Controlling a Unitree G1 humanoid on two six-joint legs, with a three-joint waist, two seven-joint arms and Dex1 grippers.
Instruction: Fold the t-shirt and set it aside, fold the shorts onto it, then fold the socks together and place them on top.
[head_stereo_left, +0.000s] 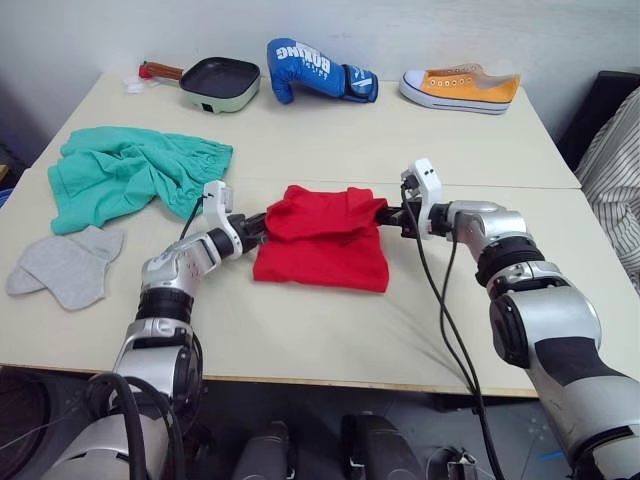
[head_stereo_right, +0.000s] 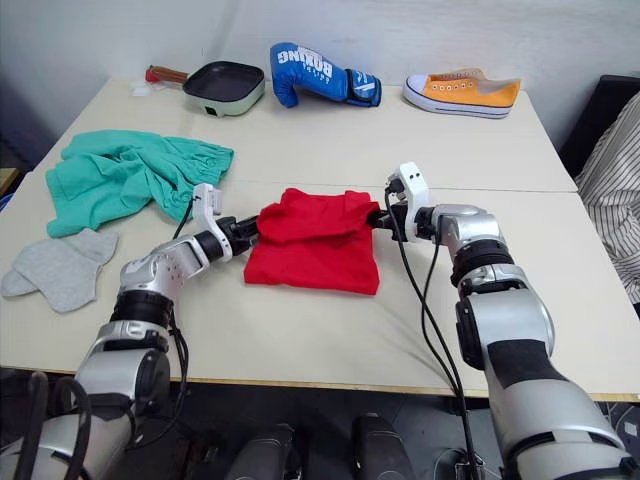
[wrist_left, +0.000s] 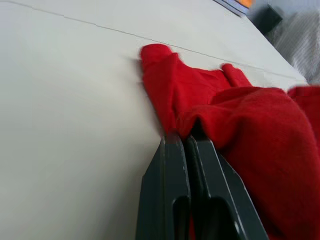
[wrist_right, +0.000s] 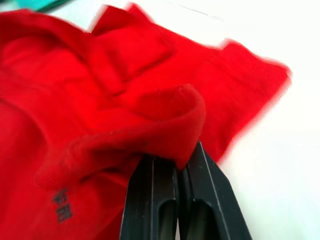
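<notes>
The red t-shirt (head_stereo_left: 322, 240) lies partly folded in the middle of the table, its far edge lifted. My left gripper (head_stereo_left: 262, 228) is shut on the t-shirt's left side, the cloth pinched between the fingers (wrist_left: 172, 165). On the right side my right gripper (head_stereo_left: 390, 216) is shut on a fold of the t-shirt (wrist_right: 150, 125). The teal-green shorts (head_stereo_left: 130, 172) lie crumpled at the table's left. Nearer the left front edge lie the grey socks (head_stereo_left: 68, 265), flat and overlapping.
Along the far edge of the table (head_stereo_left: 330, 340) stand a small green pan (head_stereo_left: 218, 82), a blue boxing glove (head_stereo_left: 315, 70) and an orange sneaker (head_stereo_left: 462, 88). A striped cloth (head_stereo_left: 615, 170) hangs past the right edge. A seam crosses the table behind the t-shirt.
</notes>
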